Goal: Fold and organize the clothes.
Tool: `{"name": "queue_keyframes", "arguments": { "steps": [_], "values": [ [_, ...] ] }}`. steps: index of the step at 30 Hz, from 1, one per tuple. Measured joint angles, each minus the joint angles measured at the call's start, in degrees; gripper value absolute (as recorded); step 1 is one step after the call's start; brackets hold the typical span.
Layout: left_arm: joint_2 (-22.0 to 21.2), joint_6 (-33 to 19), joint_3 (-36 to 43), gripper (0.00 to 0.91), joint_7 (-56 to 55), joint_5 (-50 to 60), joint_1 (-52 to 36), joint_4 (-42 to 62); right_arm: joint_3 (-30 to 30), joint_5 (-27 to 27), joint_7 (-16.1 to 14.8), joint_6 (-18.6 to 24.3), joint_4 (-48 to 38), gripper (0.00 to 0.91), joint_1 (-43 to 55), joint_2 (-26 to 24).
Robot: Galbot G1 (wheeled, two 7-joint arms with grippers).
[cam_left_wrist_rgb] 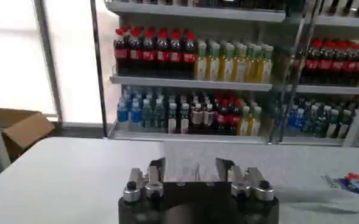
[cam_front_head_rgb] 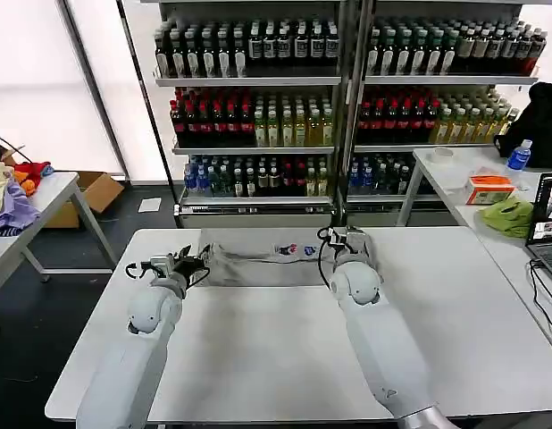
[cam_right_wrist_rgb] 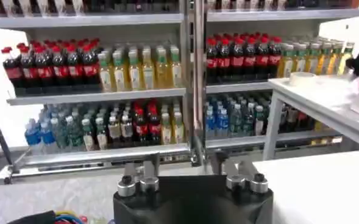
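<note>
My left gripper (cam_front_head_rgb: 202, 262) sits at one end of the grey shirt (cam_front_head_rgb: 258, 264), its fingers parted with the cloth lying flat between and just ahead of them. In the left wrist view the shirt (cam_left_wrist_rgb: 194, 164) runs off to the right from the fingers (cam_left_wrist_rgb: 156, 169). My right gripper (cam_front_head_rgb: 345, 238) rests at the shirt's other end, beside the small coloured chest print (cam_front_head_rgb: 296, 249); its fingers are parted.

My judgement of the step: I am taking hold of both ends to make a fold. To do it well, I should pinch only the top layer's edge at matching spots on both sides, lift evenly and carry both ends at one pace — otherwise the soft cotton will sag and skew in the middle.

The shirt is thin, limp and matte, already a long narrow strip with soft creases. Under it the white table (cam_front_head_rgb: 258, 357) is smooth and hard, so the cloth should slide easily. Beyond the table stand metal shelves (cam_front_head_rgb: 258, 80) of glossy bottles.
</note>
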Motion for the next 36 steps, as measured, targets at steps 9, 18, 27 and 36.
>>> {"name": "queue_keyframes", "arguments": {
  "steps": [9,18,27,36],
  "values": [
    [0.80,1.79,-1.30,0.907,-0.45,-0.03,2.91,-4.81,1.56,1.53,1.46,-2.03,7.46,0.907,-5.02,-2.47],
    [1.04,2.40,-2.01,0.907,-0.27,0.89,7.66,-9.31,3.66,2.48,2.22,-3.82,13.50,0.907,-10.26,-5.29],
    [0.78,2.63,-1.82,0.907,-0.14,2.23,10.06,-10.55,5.48,3.18,2.41,-4.64,15.03,0.907,-13.79,-7.94],
    [0.51,2.67,-1.95,0.907,-0.07,2.77,10.62,-9.97,6.07,2.99,2.04,-4.84,14.01,0.907,-15.49,-8.82]
  ]
}}
